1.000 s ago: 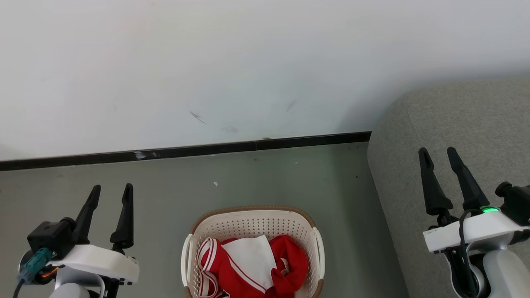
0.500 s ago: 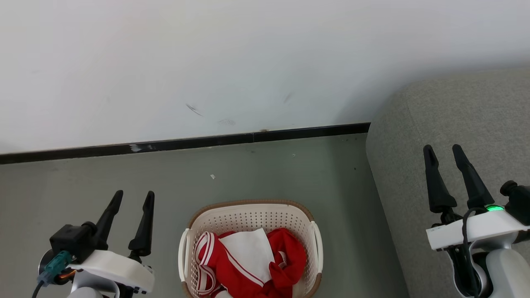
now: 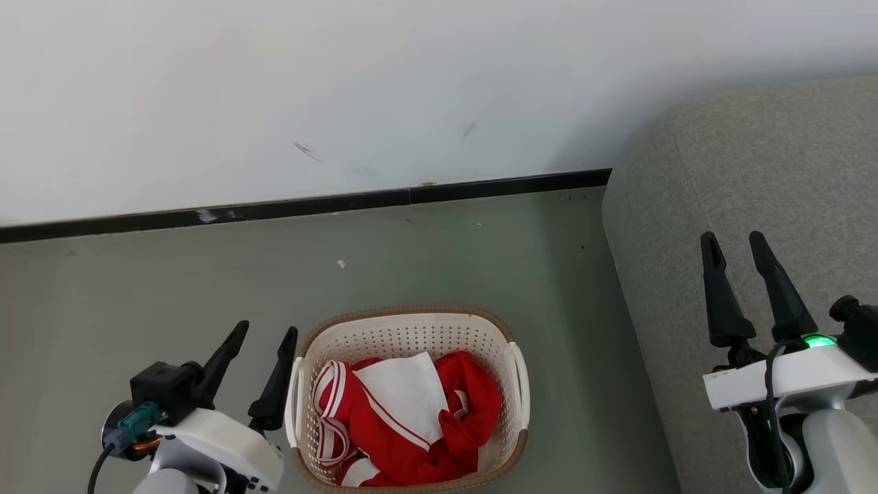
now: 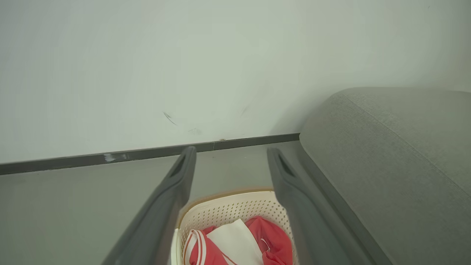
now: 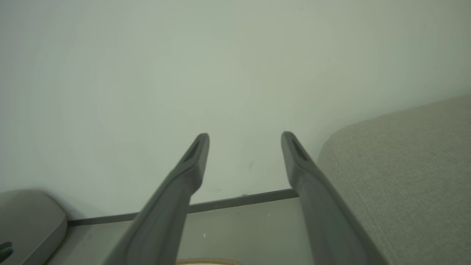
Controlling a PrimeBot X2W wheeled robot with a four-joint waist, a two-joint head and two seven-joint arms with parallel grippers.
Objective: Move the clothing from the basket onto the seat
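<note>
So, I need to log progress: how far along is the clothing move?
Done: nothing; the clothing lies in the basket. In hand: the left claw, open, is beside the basket; the right claw, open, hangs by the seat, both empty. Left: grasp, lift, carry to the seat.

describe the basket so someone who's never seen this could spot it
Start at the grey sofa on the right; the basket stands on the floor left of it. It is the cream perforated tub with a brown rim, holding red-and-white clothing.

wall (image 3: 411,82) — white, scuffed | baseboard (image 3: 343,203) — black | floor (image 3: 480,274) grey, with a white speck (image 3: 341,263)
</note>
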